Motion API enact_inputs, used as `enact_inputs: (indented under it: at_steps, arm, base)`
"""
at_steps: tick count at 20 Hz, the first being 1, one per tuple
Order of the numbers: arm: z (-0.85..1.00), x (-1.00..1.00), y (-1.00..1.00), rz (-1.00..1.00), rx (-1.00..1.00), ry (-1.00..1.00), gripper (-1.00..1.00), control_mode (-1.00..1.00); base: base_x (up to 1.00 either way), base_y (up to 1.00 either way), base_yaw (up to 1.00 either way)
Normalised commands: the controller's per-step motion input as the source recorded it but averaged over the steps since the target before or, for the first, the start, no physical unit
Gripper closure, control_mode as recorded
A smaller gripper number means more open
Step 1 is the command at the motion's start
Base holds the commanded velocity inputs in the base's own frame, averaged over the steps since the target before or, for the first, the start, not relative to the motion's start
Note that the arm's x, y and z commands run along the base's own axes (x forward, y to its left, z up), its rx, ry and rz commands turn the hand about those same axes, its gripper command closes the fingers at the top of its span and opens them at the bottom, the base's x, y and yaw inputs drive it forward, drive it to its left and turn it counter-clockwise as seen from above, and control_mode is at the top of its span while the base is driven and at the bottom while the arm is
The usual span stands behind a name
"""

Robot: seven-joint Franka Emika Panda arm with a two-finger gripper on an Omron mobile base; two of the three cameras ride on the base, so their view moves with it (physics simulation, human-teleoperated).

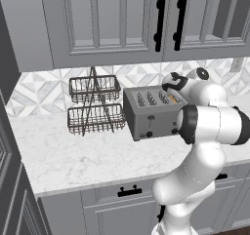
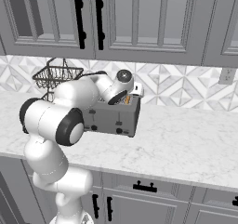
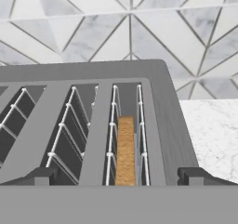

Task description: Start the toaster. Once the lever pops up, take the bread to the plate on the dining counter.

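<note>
**Hovering over the toaster: bread seated, grip not yet taken**

Hanging above the right end of the toaster (image 3: pixel 93 121), my gripper (image 3: pixel 118 175) stands with its jaws spread wide and nothing between them. The two fingertips (image 3: pixel 44 175) sit well apart at the bottom of the hand view, straddling the slot below.

Location of the bread (image 3: pixel 125 148): upright in the rightmost slot, between the white wire guides, with its narrow top edge facing me. From the base views, a sliver of golden crust (image 2: pixel 126 99) shows at the toaster's top (image 1: pixel 146 113), right under my hand. How far it stands above the slot rim I cannot tell.

Handling assessment, as judgement:
- Light; weight should be no concern.
- Toasted, probably stiff but brittle; a hard squeeze would likely crush or crumble it.
- Surface looks rough and dry, so slipping seems unlikely under a modest grip.

Recommended hold: across the two flat faces, near the middle of the top edge, jaws aligned with the slot so the fingers pass inside the wire guides. Lift straight up, so the slice does not catch on the guides.

Risks noted: fingers fouling the guides or the slot rim; a tilted pull jamming the slice.

The counter (image 1: pixel 73 156) around the toaster is marble. A wire rack (image 1: pixel 95 107) stands to the toaster's left.
</note>
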Motion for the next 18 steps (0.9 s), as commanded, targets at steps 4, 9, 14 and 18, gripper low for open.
enact_inputs:
  at_steps: [4,9,14,18]
  arm:
    - [0.0,0.0,0.0,0.0,0.0,0.0,-1.0,-1.0]
    - [0.0,0.0,0.0,0.0,0.0,0.0,-1.0,-1.0]
    - [0.0,0.0,0.0,0.0,0.0,0.0,-1.0,-1.0]
    - [0.0,0.0,0.0,0.0,0.0,0.0,-1.0,-1.0]
  base:
    - [0.0,0.0,0.0]
    - [0.0,0.0,0.0]
    - [0.0,0.0,0.0]
    - [0.0,0.0,0.0]
